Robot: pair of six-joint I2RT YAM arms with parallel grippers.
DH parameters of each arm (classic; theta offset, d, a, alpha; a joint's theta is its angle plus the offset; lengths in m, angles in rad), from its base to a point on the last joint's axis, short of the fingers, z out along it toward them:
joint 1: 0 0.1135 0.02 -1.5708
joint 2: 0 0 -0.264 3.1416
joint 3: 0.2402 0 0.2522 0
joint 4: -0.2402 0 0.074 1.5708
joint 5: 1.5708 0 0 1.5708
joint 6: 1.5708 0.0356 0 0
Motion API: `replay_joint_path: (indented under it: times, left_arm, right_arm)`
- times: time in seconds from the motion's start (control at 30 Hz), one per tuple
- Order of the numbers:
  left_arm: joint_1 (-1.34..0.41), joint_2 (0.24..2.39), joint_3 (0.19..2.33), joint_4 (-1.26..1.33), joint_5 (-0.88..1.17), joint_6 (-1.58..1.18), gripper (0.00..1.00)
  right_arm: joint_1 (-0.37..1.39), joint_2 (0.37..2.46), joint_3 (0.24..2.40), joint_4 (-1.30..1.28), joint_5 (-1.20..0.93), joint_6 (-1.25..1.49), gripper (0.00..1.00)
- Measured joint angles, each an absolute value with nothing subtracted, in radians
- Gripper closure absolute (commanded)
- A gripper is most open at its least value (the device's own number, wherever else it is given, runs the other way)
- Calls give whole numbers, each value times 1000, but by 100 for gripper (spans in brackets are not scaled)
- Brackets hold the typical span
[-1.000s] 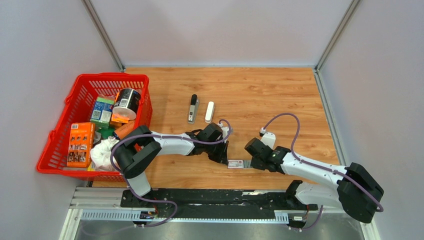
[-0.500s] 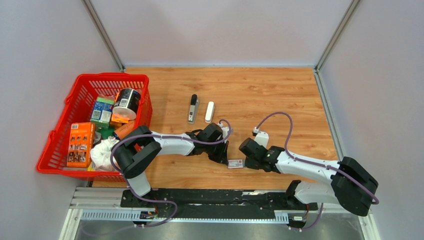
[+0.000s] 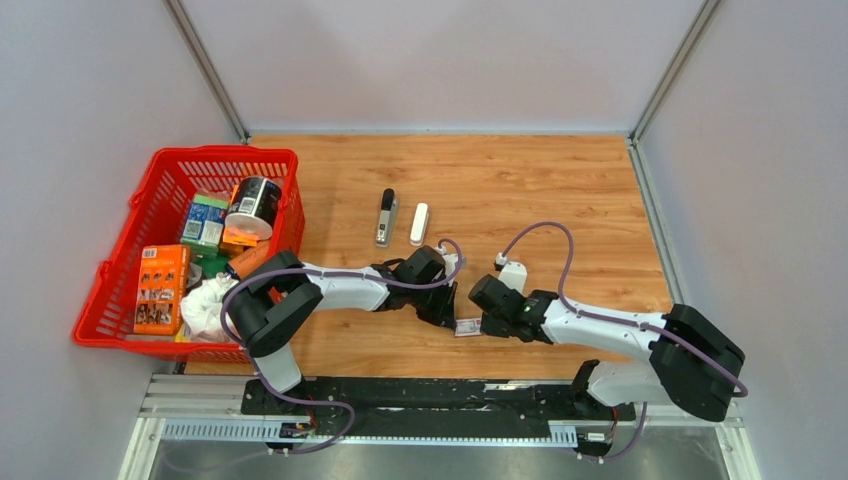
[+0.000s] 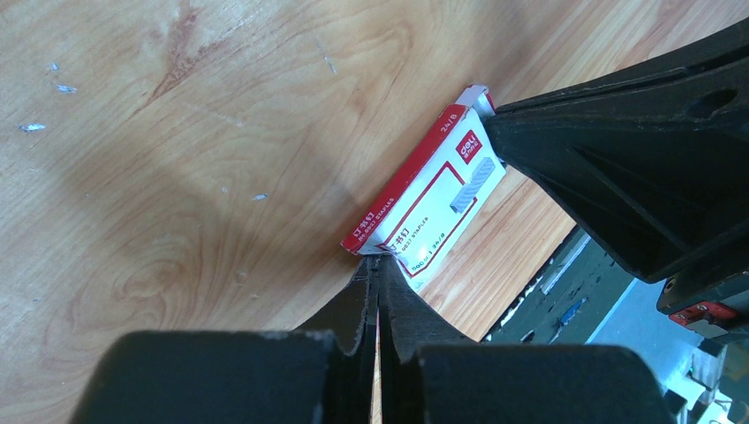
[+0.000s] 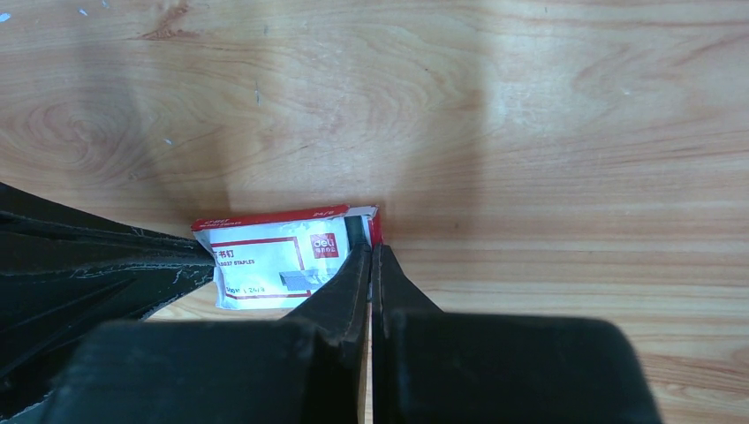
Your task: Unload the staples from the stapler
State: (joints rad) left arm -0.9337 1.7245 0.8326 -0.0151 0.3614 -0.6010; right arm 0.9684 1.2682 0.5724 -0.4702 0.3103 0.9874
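Note:
The white stapler (image 3: 419,223) lies on the wooden table, with its grey metal inner piece (image 3: 385,217), tipped black, lying apart to its left. Both grippers are well in front of them, at a small red-and-white staple box (image 3: 471,327). My left gripper (image 3: 450,318) is shut, its tips (image 4: 378,261) touching the box's (image 4: 433,190) left end. My right gripper (image 3: 487,325) is shut, its tips (image 5: 371,247) against the box's (image 5: 283,256) right end. The box lies flat between the two.
A red basket (image 3: 120,262) of groceries stands at the left edge. A few small scuff marks show on the wood. Grey walls close the back and sides. The metal rail (image 3: 400,400) runs along the front.
My right gripper has moved left across the table until its shut tips meet the staple box's right end. The left arm and the box have stayed put.

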Motion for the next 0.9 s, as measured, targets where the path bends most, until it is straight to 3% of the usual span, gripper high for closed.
replay_joint_path:
  times: [0.17,0.6,0.9]
  left_arm:
    - [-934,1724,833,-15,361,-601,100]
    - [-934,1724,834,-18,360,-601,100]
    - [-936,1724,834,-17,360,-601,100]
  right_arm:
    - [968,1268,573,-472,308,987,99]
    - [974,1220,585,-543,310,988,80]
    - [974,1141,596,-616,352,991,82]
